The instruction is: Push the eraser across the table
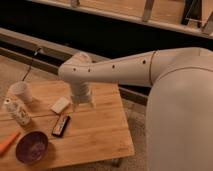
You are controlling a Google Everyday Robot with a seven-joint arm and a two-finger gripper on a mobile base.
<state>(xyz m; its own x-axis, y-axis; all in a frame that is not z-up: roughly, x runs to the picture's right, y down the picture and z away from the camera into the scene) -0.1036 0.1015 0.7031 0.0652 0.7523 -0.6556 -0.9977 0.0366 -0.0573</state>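
Note:
The eraser, a small flat black block with a reddish-orange strip, lies on the light wooden table near its middle. My white arm reaches in from the right and bends down over the table. My gripper hangs well above the tabletop, right of and slightly behind the eraser. A pale cream rectangular block lies just behind the eraser, left of the gripper.
A purple bowl sits at the front left, with an orange carrot-like object beside it. A patterned white bottle and a white cup stand at the left. The table's right edge is near the arm's large white body.

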